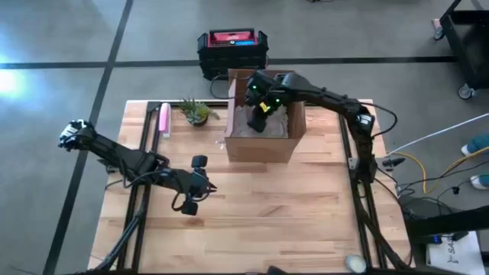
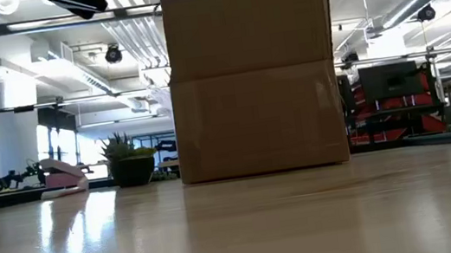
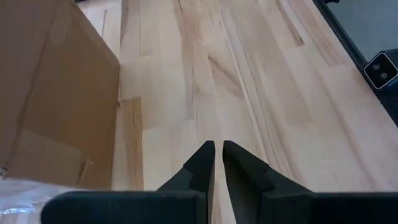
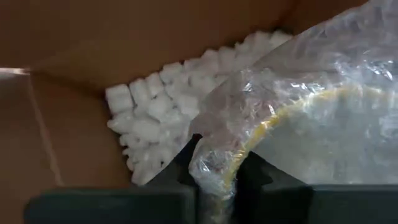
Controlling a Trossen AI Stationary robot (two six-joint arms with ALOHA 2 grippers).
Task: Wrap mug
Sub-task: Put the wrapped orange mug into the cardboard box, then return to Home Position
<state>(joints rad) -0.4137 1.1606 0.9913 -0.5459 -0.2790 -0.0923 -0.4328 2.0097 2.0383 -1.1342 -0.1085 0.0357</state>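
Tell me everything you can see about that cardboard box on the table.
The cardboard box is plain brown and stands upright toward the table's far side, flaps open. White packing peanuts fill its bottom. The right hand reaches down inside it, shut on a bubble-wrapped bundle with a yellow edge showing through. From table level its front shows a horizontal crease at mid height. A small potted plant stands beside it, apart.

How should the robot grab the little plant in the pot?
Grip the dark pot, not the spiky leaves, which would bend. It stands upright with open table around it, so coming from above, fingers either side of the pot, looks safest.
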